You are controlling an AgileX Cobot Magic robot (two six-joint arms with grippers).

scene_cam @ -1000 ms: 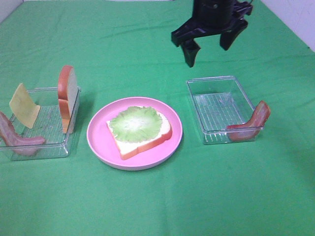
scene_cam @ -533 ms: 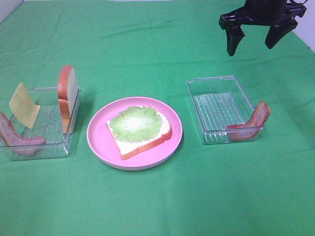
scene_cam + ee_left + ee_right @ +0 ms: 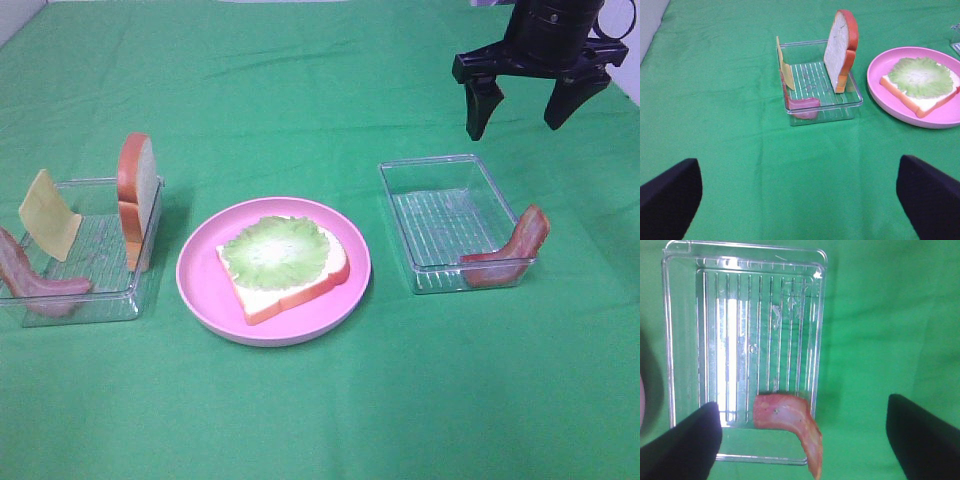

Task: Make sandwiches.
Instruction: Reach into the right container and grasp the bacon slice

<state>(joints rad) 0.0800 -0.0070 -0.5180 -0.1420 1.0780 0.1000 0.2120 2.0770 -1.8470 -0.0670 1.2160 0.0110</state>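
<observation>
The sandwich stands as one white bread slice with a lettuce leaf on top, lying on the pink plate. My right gripper hangs open and empty above the far right side of the right clear tray. A bacon strip leans over that tray's near right corner, and in the right wrist view this bacon strip lies between my spread fingers. My left gripper is open and empty, short of the left tray.
The left tray holds an upright bread slice, a yellow cheese slice and another bacon strip. Green cloth covers the table. The left arm does not show in the exterior high view.
My right gripper has swung from behind the left part of the right tray to the right and dropped slightly, staying open. Nothing on the table has moved.
</observation>
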